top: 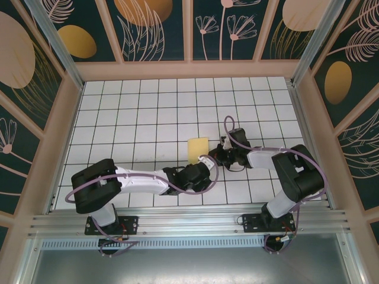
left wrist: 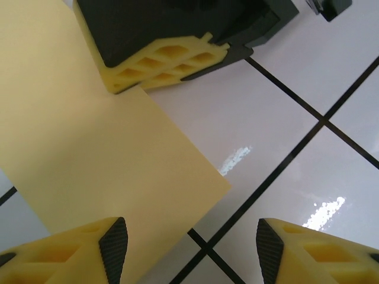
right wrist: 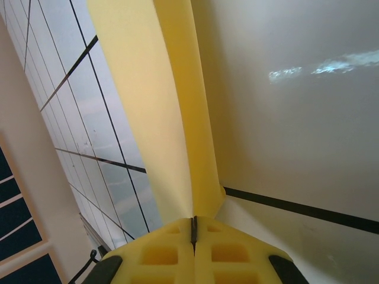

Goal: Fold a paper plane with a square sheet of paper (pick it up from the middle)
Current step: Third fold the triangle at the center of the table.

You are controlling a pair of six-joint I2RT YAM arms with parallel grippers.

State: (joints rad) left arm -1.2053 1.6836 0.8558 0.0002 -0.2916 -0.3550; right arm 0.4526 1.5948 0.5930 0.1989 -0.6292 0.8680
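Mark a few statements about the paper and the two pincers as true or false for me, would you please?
1. The right pincer is shut on the thin pale-yellow paper sheet. True.
2. The left pincer is clamped on the sheet too. False: its fingers stand wide apart, open.
3. The sheet is already a slim pointed dart. False: the top view shows a roughly rectangular shape.
4. Part of the sheet lies flat on the white tiled table with black grid lines. True.
5. The sheet lies against the back wall. False: it is near the table's middle, between the two pincers.
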